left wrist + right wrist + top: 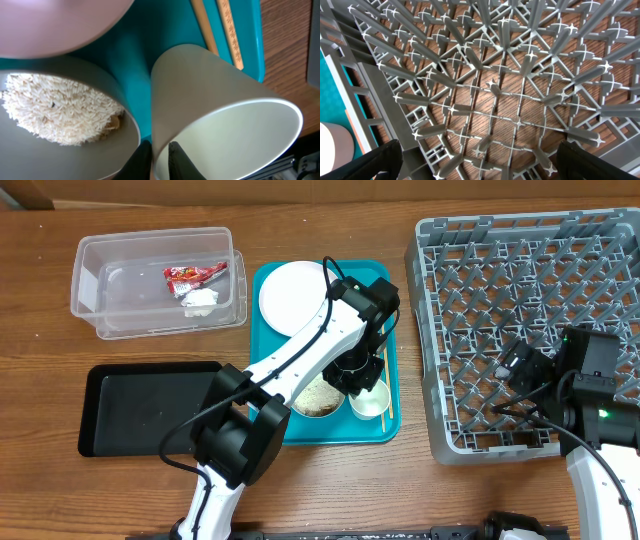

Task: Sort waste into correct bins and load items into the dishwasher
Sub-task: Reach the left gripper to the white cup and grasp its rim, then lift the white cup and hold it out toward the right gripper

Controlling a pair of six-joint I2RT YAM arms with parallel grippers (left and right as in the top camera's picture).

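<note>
Across the overhead frame you have a brown wood-grain table (330, 480). Of the room, only a pale strip (25, 192) shows past its far edge at upper left.

Upper left: clear rectangular plastic tub (130, 285), holding a red crinkled snack wrapper (193, 275) and, touching it, a small crumpled white tissue (202, 302). The wrapper carries print, too small to read.

Lower left: shallow black rectangular tray (140, 405).

Centre: flat teal tray (320, 430) carrying a round pale plate (290, 298), a white bowl (318, 395) of loose white rice (55, 112), a small white cup (370, 400) just beside the bowl, and thin wooden chopsticks (387, 370) along the tray's right edge. Fine marks on one chopstick are not legible.

Right: large grey plastic dish rack (520, 270), wood visible through its grid.

Left gripper (159, 157): jaws nearly closed, pinching the cup's wall, one finger inside and one outside.

Right gripper (477, 155): above the rack's lower left part, jaws spread wide, holding nothing.
</note>
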